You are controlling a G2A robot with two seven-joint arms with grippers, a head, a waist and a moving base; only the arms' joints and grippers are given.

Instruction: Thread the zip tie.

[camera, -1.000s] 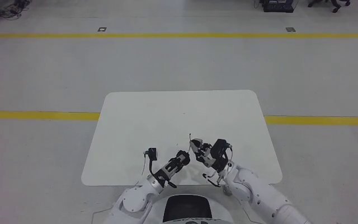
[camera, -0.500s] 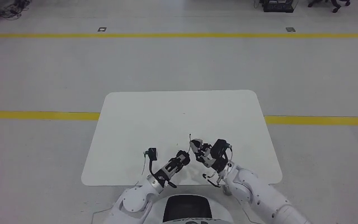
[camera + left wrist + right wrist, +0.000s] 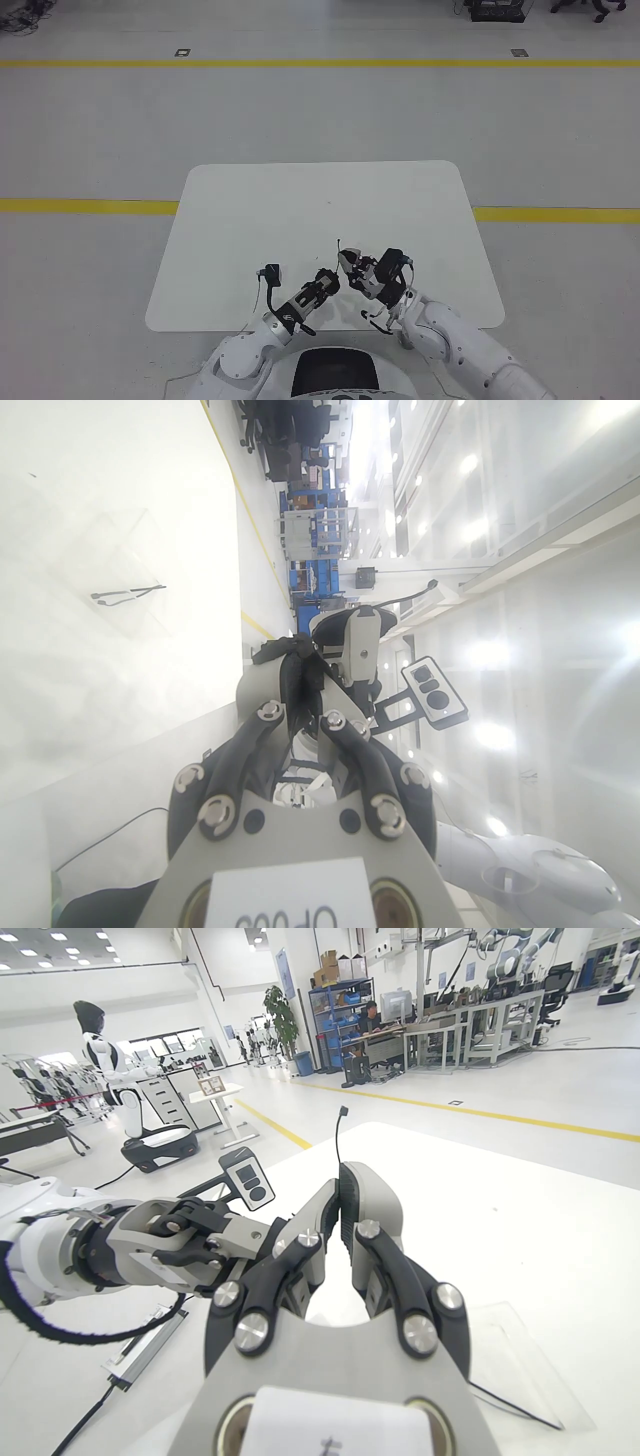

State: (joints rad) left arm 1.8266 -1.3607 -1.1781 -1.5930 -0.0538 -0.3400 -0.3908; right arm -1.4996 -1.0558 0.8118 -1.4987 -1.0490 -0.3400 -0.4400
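Zip tie [image 3: 338, 1143], thin and black, stood nearly upright over the table [image 3: 300, 200]. Its long axis ran up out of the right gripper [image 3: 340, 1178], with the small square head at the top and the strap below pinched between the pads. That gripper's jaws were pressed together on the strap. The gripper was held above the near part of the table, tilted up and toward the far edge.

Just beside it, the left gripper [image 3: 329, 277] pointed in at the right one. Its fingers looked drawn together, but whether they had hold of anything could not be told.

A clear tray [image 3: 115, 545] lay flat on the table with two spare zip ties [image 3: 131, 591] in it.
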